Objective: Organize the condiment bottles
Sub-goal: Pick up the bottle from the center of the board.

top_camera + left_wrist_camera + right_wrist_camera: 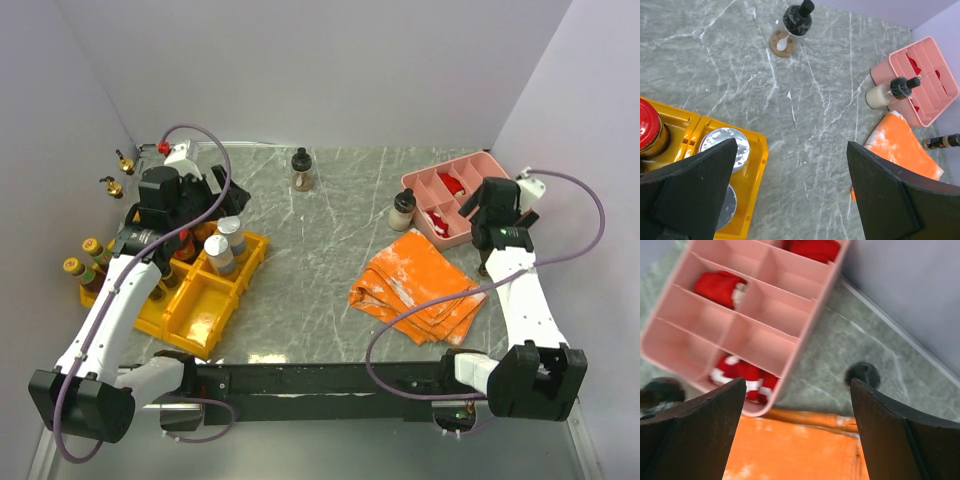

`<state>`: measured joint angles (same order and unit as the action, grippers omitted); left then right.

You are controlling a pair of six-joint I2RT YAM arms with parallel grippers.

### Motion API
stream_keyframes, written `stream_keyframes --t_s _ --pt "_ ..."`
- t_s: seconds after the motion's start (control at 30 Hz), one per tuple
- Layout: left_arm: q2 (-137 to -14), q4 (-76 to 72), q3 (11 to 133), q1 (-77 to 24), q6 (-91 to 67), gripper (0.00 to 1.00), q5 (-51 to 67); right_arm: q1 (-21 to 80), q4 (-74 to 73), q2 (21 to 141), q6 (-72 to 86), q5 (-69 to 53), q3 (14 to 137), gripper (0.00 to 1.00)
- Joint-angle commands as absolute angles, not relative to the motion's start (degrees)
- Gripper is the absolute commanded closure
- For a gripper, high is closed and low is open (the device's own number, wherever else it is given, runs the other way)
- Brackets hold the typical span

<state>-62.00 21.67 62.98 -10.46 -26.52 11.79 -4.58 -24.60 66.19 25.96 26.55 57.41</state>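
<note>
Your left gripper (792, 150) hangs over the right-hand end of the yellow bins (200, 302), its fingers (695, 190) spread wide with only the grey marbled table (320, 260) showing between them. Just below it, two silver-lidded jars (219, 252) stand in the bins, and a red-lidded jar (646, 132) sits in the next compartment to the left. At the left end of the bins you have the yellow-topped bottles (92, 250), and behind them, by the left wall, the gold-spout bottles (113, 185) stand on the table. One black-topped bottle (301, 168) stands alone near the back wall, well apart from the rest. A pale bottle with a black top (402, 210) stands just beside the pink tray (410, 180), between it and the stack of orange sheets (420, 285). Your right gripper (797, 390) hovers over the near corner of that tray, its fingers (900, 440) also wide apart and closed on nothing. Red and white packets (720, 285) lie in several of the tray's compartments. A dark round cap (862, 374) shows on the table close to the right finger. A dark bottle (940, 142) sits at the edge of the orange sheets; you cannot tell whether it stands or lies.
</note>
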Motion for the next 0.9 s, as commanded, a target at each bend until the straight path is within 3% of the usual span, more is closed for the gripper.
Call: stream_keyframes --t_s 0.0,0.27,0.87 --pt "-60.74 16.62 61.09 -10.46 -25.39 0.04 13.53 -8.60 -21.72 62.93 28.39 22.16 51.78 0.08" --pt "-59.68 16.52 59.33 -10.46 -25.93 0.04 12.05 -16.34 -18.90 68.90 31.38 15.56 46.67 0.11" --pt "-57.74 16.44 58.45 -10.99 -25.84 0.03 8.35 -17.14 -16.26 71.45 31.73 19.86 45.09 0.14"
